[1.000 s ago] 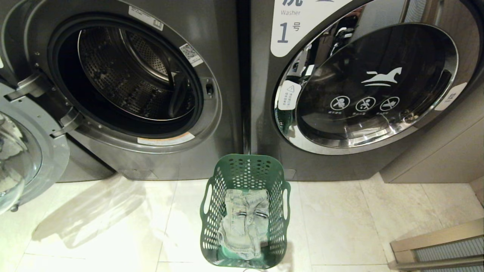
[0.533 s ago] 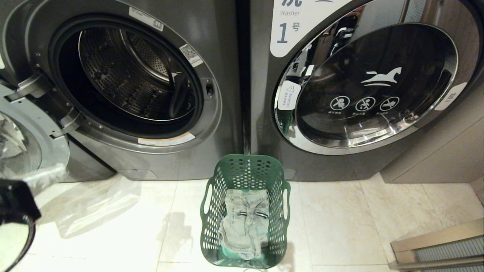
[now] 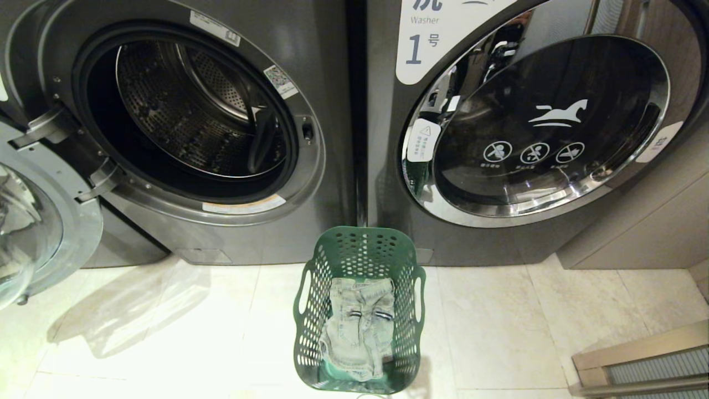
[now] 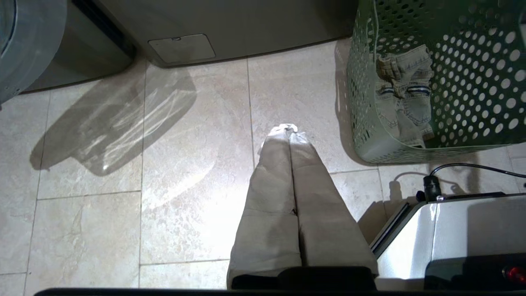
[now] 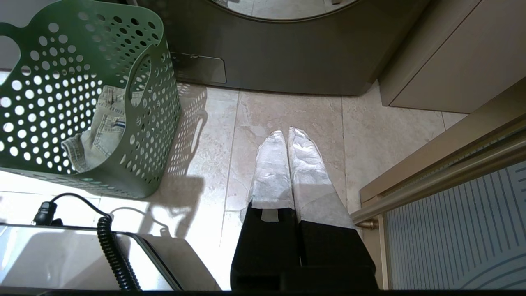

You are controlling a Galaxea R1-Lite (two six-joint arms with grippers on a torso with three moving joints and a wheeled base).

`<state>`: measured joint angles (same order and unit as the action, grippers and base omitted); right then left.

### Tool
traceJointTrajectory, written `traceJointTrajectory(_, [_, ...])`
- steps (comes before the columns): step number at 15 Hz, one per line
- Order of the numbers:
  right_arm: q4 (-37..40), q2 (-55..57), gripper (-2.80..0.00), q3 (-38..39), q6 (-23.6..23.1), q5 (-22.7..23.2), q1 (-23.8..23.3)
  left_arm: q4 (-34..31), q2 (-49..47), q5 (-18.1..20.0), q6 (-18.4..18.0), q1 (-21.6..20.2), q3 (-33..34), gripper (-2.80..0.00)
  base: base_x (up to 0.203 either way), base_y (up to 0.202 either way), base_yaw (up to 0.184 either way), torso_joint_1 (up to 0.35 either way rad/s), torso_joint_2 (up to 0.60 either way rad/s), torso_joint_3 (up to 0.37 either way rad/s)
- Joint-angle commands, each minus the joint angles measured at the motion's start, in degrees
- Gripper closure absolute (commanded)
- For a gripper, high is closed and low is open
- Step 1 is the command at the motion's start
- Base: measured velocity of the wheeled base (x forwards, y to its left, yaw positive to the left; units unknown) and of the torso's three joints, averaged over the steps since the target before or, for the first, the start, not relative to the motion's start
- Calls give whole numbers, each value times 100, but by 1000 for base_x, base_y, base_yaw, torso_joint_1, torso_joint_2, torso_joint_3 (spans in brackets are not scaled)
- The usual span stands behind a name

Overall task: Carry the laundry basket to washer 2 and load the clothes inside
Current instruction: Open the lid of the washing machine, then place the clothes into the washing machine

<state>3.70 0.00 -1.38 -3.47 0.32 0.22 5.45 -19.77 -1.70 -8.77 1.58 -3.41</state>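
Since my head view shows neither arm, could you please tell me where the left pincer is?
Observer: The left pincer is shut and empty, above bare floor beside the green basket.
Operator: And the right one?
Observer: The right pincer is shut too, over the floor on the basket's other side.
Operator: Anything near the basket I cannot see?
Observer: A black cable runs just beside it.

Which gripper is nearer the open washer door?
Left. The left gripper hangs between the door and the basket; the right gripper hangs beyond the basket.
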Motion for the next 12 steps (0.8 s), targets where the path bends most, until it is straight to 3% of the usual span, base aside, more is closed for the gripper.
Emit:
traceJointTrajectory(1, [5,0,0,-2,-7,3,4,-216,1151,142,14,-84,228,0,0,0,0,0,0,0])
traceJointTrajectory(3, [4,0,0,-3,1,3,1,-437,1883,330,110,-106,283,0,0,0,0,0,0,0])
traceJointTrajectory(5, [8,0,0,-3,-4,3,4,-559,1968,348,522,-122,331,0,0,0,0,0,0,0])
traceJointTrajectory(12, [-1,0,0,-3,-4,3,4,-569,1968,337,481,-123,332,0,0,0,0,0,0,0])
